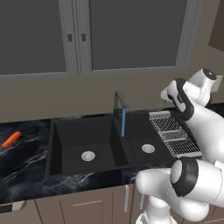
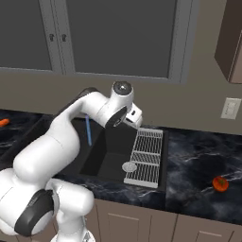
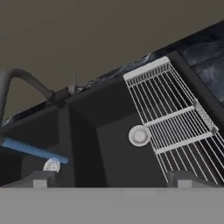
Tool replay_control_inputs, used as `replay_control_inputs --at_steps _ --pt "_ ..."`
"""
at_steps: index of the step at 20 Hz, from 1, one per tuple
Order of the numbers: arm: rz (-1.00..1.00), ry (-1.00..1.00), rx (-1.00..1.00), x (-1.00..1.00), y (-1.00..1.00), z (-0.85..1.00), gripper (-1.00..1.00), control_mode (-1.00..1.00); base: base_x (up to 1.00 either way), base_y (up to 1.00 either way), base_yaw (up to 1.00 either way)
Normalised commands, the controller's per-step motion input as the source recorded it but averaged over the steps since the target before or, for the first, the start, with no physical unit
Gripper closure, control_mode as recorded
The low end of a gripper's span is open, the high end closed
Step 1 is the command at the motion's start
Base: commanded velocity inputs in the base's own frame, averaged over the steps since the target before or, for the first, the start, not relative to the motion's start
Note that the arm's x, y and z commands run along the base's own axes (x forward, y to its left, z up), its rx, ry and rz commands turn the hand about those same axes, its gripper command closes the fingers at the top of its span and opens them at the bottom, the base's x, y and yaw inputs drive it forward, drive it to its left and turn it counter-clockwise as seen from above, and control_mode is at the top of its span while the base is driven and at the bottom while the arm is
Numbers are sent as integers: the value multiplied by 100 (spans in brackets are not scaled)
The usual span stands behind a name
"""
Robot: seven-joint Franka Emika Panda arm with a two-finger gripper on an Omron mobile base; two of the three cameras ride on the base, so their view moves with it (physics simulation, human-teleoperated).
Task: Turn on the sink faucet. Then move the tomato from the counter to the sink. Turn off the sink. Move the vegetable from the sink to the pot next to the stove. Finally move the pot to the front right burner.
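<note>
I am watching blue water [image 1: 123,123] running from the sink faucet [image 1: 119,100] into the sink [image 1: 70,144]; both basins are holding nothing but their drains, and a wire rack [image 2: 147,156] is lying over the right basin's edge. My tool [image 3: 111,178] is hovering open above it, gripping nothing. The tomato [image 2: 220,184] is sitting on the table [image 2: 198,156], well right of the sink.
</note>
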Motion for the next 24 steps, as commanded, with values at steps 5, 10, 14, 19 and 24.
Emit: replay_control_inputs --at_steps 5,10,14,19,24 --pt "-27 11 2 -53 -83 -31 -100 -100 0 0 0" --pt "-25 0 4 -44 -86 -58 -100 -100 0 0 0" --pt "-31 1 10 -38 -100 -45 -100 -100 0 0 0" --pt "-31 13 15 -22 -100 -32 -100 -100 0 0 0" --pt "-27 7 12 -20 -96 -38 -100 -100 0 0 0"
